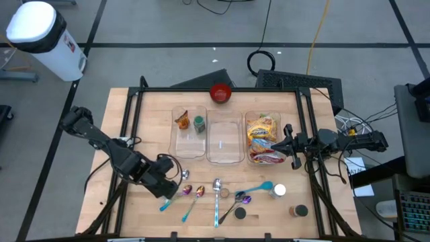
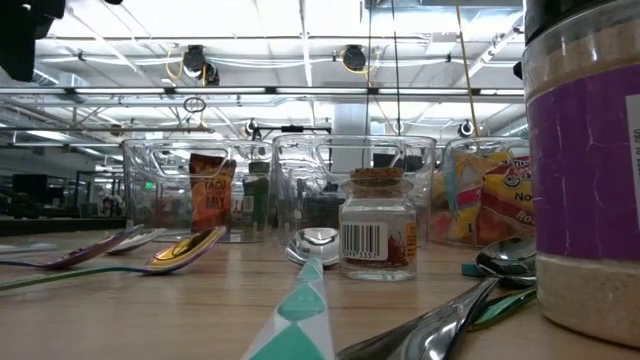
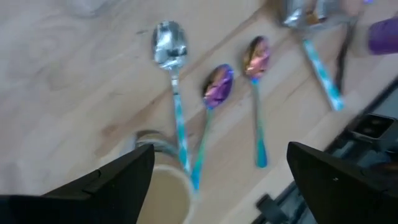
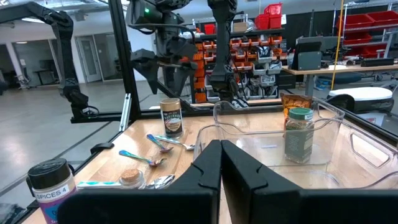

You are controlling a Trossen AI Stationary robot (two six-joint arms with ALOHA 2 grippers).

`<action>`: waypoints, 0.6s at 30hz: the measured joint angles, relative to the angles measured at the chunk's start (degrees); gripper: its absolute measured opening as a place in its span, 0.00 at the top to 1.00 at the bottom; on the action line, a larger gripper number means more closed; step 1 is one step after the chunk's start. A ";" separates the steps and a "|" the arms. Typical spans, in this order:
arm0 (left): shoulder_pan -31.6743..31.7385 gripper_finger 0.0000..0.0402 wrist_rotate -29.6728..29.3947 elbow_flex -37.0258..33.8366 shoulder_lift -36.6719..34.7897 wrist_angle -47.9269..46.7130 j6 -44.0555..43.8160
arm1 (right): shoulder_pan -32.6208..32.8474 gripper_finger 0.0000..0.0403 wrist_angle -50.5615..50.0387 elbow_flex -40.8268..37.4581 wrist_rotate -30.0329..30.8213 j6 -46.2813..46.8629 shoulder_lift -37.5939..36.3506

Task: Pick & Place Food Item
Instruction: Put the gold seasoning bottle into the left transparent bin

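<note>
A spice jar (image 4: 171, 118) with a tan lid and a dark label stands upright on the table near its left front. It shows from above in the left wrist view (image 3: 165, 180). My left gripper (image 4: 163, 74) hangs open above it, pointing steeply down, fingertips clear of the lid; it also shows in the high view (image 1: 176, 178). The left clear container (image 1: 189, 131) holds an orange packet (image 1: 181, 121) and a green-lidded jar (image 1: 199, 124). My right gripper (image 1: 293, 144) waits shut at the table's right, over the snack container's (image 1: 263, 138) edge.
An empty clear container (image 1: 224, 138) stands in the middle and a red bowl (image 1: 220, 93) at the far edge. Several spoons (image 1: 216, 191) lie along the near part, right of my left gripper. A white-lidded jar (image 1: 279, 191), a dark-lidded jar (image 1: 240, 213) and a cork-topped jar (image 1: 299, 211) stand front right.
</note>
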 joint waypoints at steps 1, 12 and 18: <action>-0.24 0.06 -0.01 0.00 0.01 -1.24 -0.57 | 0.00 1.00 0.00 0.01 -0.01 0.00 0.00; -3.83 0.06 1.64 -0.02 0.04 -6.53 -13.54 | 0.00 1.00 0.00 0.01 -0.02 0.00 -0.01; -5.98 0.06 -0.06 -0.02 1.71 -6.63 -19.63 | 0.00 1.00 0.00 0.01 -0.01 0.00 0.00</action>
